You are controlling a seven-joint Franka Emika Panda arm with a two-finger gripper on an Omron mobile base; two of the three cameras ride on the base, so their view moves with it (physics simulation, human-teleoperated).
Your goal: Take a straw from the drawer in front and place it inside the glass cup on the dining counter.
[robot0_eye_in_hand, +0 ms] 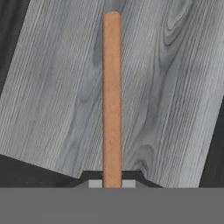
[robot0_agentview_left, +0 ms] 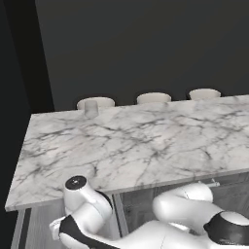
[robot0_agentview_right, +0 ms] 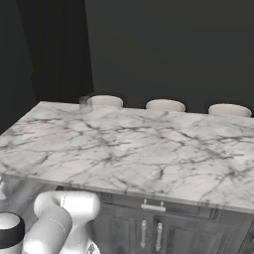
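Here, straw [robot0_eye_in_hand: 111, 96] pinched between the two fingertips [robot0_eye_in_hand: 95, 184] of the tool [robot0_eye_in_hand: 112, 184], jaws pressed together on its near end, seen in the hand view. Orange-brown, thin and straight, running from the tips up the middle of that view, far end close to the top edge. Behind it, a pale grey wood-grain surface [robot0_eye_in_hand: 175, 87], grain running roughly along the straw, with dark strips at either side and along the lower left; whether straw rests on that surface or hangs above it cannot be told. Further out, in both base views, white arm [robot0_agentview_left: 180, 214] bent low in front of the table [robot0_agentview_left: 146, 146], wrist dipped below the slab's near edge. Long white-grey marble top with dark veins, set on dark grey cabinets. Glass cup [robot0_agentview_left: 91, 108] upright at the far left corner of the table, right by the far edge, clear and nearly see-through, well apart from the straw. Three round pale stool seats [robot0_agentview_right: 165, 105] lined up just beyond the far edge, the leftmost right behind the cup. Under the slab in the right base view, a short horizontal silver bar handle [robot0_agentview_right: 153, 206] on a dark front, two vertical silver handles [robot0_agentview_right: 143, 234] on the doors beneath. Dark wall behind everything.
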